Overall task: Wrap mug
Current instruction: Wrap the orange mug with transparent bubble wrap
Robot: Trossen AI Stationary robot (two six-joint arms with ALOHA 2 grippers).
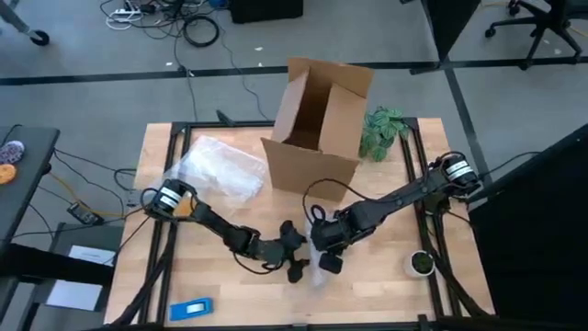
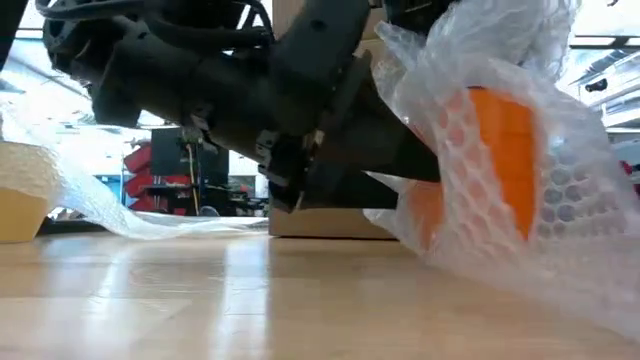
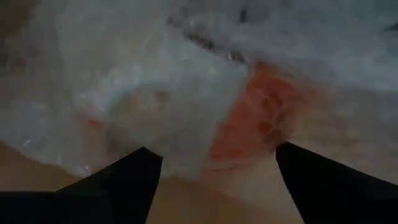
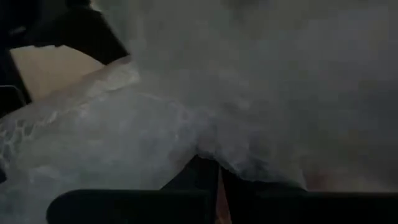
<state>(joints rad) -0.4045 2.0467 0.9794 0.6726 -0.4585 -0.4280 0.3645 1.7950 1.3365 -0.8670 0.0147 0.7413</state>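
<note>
- Bubble wrap (image 2: 560, 210) already covers most of the mug (image 2: 500, 150), which sits near the desk's (image 1: 220, 285) front edge.
- My left end effector (image 3: 214, 171) is wide open beside it.
- My right end effector (image 4: 217, 186) pinches the wrap, fingers closed.
- I judge the closing is left.

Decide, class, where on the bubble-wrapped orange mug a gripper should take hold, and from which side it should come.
Probably across the mug's rounded body, through the bubble wrap covering it, coming from above. It sits on the table, the body is the widest firm part, and the loose wrap edges would likely slip or pull away.
</note>
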